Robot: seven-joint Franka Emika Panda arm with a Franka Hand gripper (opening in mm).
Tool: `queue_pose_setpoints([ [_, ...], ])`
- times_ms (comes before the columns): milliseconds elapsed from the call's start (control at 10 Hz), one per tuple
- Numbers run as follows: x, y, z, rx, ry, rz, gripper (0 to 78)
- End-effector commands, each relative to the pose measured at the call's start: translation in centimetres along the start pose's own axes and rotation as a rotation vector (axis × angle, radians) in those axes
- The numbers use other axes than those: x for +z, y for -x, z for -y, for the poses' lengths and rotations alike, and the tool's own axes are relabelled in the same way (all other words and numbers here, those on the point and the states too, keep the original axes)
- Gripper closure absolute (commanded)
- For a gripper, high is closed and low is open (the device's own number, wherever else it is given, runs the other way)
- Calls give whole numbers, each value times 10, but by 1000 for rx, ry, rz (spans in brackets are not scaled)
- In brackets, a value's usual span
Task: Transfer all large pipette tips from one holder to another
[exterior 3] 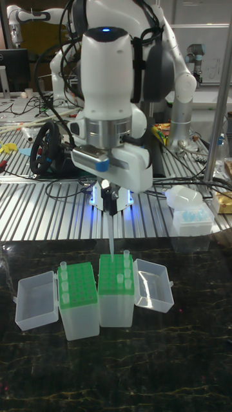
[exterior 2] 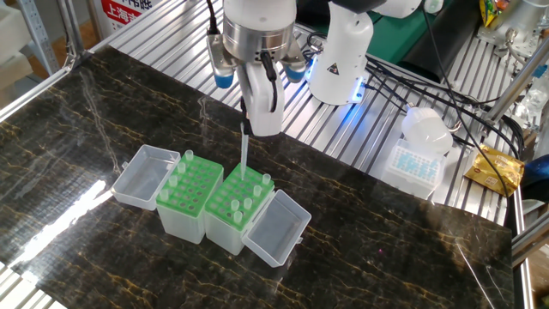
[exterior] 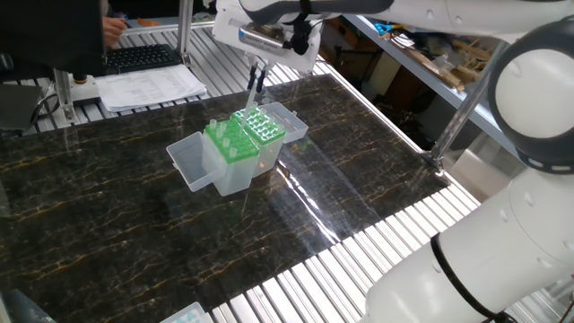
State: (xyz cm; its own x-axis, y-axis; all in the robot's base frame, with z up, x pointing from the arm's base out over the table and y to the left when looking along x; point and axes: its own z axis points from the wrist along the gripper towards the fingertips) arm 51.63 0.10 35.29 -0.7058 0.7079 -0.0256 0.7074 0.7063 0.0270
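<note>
Your gripper (exterior 2: 246,130) is closed on one large pipette tip (exterior 2: 244,154), pinching it at its collar. The tip hangs upright, long axis vertical, narrow end pointing down, just above the back edge of the right-hand rack (exterior 2: 241,199). In the other fixed view its point looks about level with the rack's green plate; whether it touches the plate, you cannot tell.

The remaining tips (exterior 2: 250,204) stand upright in both racks: several along the left edge of the left-hand rack (exterior 2: 187,187), and a few scattered in the right-hand rack, one at its rear right corner close beside the held tip. Each rack's clear hinged lid hangs open above the dark marbled desk (exterior 2: 103,129), one lid (exterior 2: 143,176) to the left, the other lid (exterior 2: 279,229) to the right.

The tall fixed view shows the held tip (exterior 3: 111,241) hanging clear below the gripper (exterior 3: 112,210); in the other fixed views it shows below the gripper (exterior: 256,82) too. On the metal slats behind sits an open box of blue tips (exterior 2: 416,163).
</note>
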Motion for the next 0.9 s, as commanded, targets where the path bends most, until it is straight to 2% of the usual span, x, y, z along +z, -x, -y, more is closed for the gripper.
queue_pose_setpoints([
  [100, -12, 22, -15, -49, -2, 4, 764],
  [300, -13, 25, -17, -69, -9, 11, 764],
  [600, -14, 30, -15, -162, -12, 15, 764],
  [900, -15, 41, -11, -257, -10, 11, 764],
])
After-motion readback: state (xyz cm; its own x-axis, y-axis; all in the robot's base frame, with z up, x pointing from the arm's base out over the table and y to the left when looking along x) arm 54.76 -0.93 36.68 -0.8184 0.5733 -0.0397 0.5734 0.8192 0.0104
